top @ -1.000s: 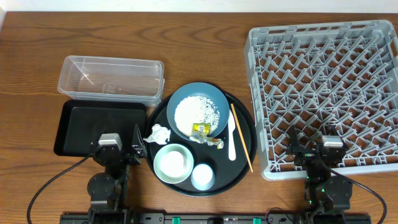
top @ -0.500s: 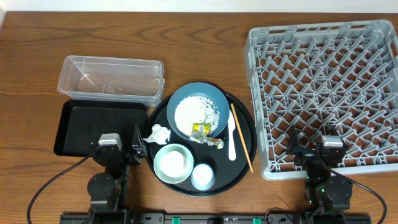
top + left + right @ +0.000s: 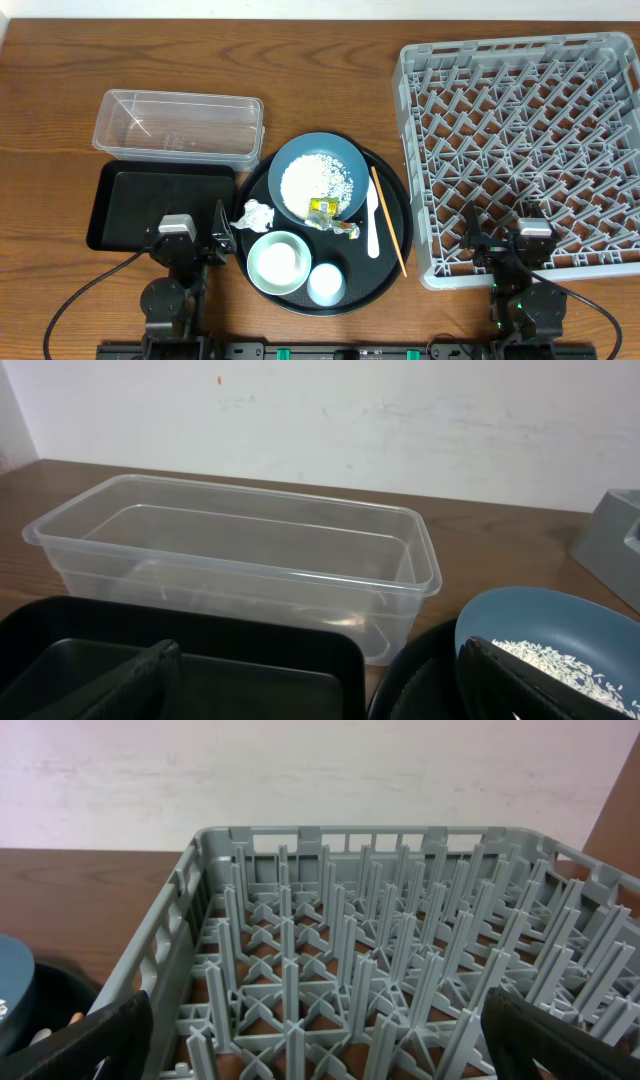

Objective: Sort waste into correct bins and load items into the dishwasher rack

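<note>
A dark blue plate point(image 3: 345, 158) with a heap of rice point(image 3: 315, 182) sits on a round black tray point(image 3: 385, 285). Around it lie a yellow-green wrapper point(image 3: 323, 208), a crumpled tissue point(image 3: 256, 214), a green bowl point(image 3: 278, 262), a pale cup point(image 3: 326, 284), a white spoon point(image 3: 373, 228) and chopsticks point(image 3: 389, 222). The clear tub point(image 3: 178, 127) and the black rectangular tray point(image 3: 150, 200) lie at the left, and the grey rack point(image 3: 520, 150) stands at the right. My left gripper point(image 3: 325, 685) hangs open over the black tray's near edge. Open too, my right gripper point(image 3: 325, 1040) is at the rack's near edge. Both are empty.
The wooden table point(image 3: 330, 90) runs back to a pale wall. The round tray lies between the black rectangular tray and the rack, close to both. Both arm bases stand at the table's front edge.
</note>
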You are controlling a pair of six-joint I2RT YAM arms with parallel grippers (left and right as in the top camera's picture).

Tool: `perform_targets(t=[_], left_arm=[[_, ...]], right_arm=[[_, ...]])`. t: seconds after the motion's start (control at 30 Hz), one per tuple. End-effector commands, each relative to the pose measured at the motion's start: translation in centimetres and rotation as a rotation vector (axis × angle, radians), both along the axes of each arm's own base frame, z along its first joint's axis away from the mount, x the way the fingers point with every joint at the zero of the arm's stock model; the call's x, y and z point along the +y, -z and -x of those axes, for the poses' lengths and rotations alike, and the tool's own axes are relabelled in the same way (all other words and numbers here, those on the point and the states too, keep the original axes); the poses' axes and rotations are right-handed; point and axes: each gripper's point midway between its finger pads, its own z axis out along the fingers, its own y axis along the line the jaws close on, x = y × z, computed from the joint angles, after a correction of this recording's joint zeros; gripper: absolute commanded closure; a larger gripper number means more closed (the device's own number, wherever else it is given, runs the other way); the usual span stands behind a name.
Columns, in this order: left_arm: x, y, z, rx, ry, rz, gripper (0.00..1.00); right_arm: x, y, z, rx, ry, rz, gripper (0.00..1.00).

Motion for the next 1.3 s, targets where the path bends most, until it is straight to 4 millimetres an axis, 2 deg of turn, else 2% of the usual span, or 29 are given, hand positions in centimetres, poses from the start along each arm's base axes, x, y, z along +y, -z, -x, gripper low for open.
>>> perform_targets(t=[0.0,0.7,0.9,1.17,1.27], left_arm=[[0.0,1.6,0.1,0.057,0.005,-0.015,0.11],[0.0,1.6,0.1,0.057,0.006,-0.015,0.11],[0.0,1.1,0.3,0.066,-0.005,0.049,0.11],[-0.1,-1.3,0.5,0.199,-0.004,0.051,0.11],[-0.2,-3.0,0.5,0.275,-0.005,0.075,0.11]], right_arm=[[-0.1,0.2,0.0,0.005,0.01,-0.016,0.01],[0.2,0.2,0.0,0.008,-0.01,-0.018,0.01],[0.1,-0.1,0.1,0.004,-0.003,-0.037,0.01],[0.1,-1.6,1.0,0.08,0.001,-0.054,0.01],[-0.1,-2.5,1.2,0.119,0.012,-0.051,0.01]])
